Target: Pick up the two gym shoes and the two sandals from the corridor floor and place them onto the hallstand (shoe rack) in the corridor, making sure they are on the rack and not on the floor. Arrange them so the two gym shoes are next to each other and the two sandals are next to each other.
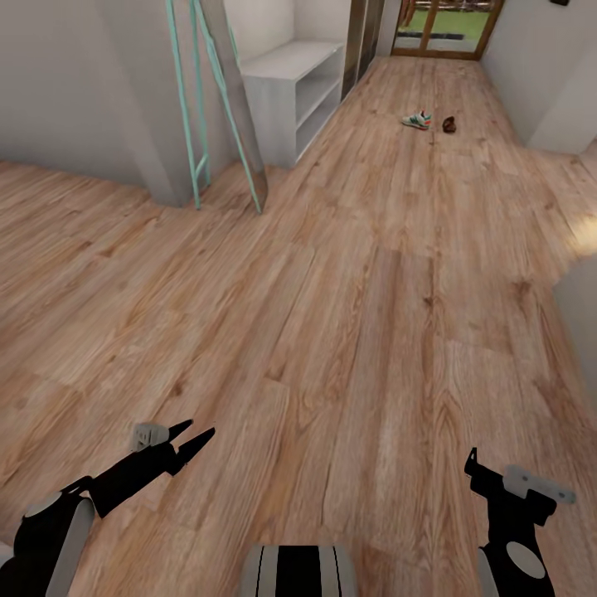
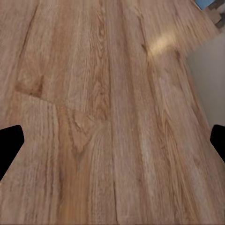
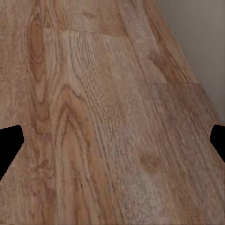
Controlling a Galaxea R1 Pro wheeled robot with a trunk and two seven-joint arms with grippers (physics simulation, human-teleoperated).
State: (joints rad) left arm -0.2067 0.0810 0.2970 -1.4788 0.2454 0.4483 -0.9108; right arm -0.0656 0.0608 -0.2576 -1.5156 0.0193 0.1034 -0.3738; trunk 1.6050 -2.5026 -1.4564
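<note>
— Both end effectors were empty, weren't they? We had the left end effector low at our left with its fingers spread, and the right end effector low at our right; its wrist view showed the finger tips wide apart over bare planks.

— Yes, both spread and holding nothing. We judged we were on the approach, before any pick. Far down the corridor floor one gym shoe lay with a sandal just beside it. At that range we couldn't make out a second shoe or sandal.

— And the hallstand?

— It stood against the left wall, nearer us than the footwear, its top and open shelves bare as far as we could see.

— So the next move?

— Driving the base forward along the corridor until the shoe came within arm's reach, then lowering an open end effector over it. We'd have called that the whole demand for now.

— Room to move?

— Plenty down the middle. We'd have minded the mint-green ladder leaning at the wall corner on our left, and the pale wall edge close on our right.
</note>
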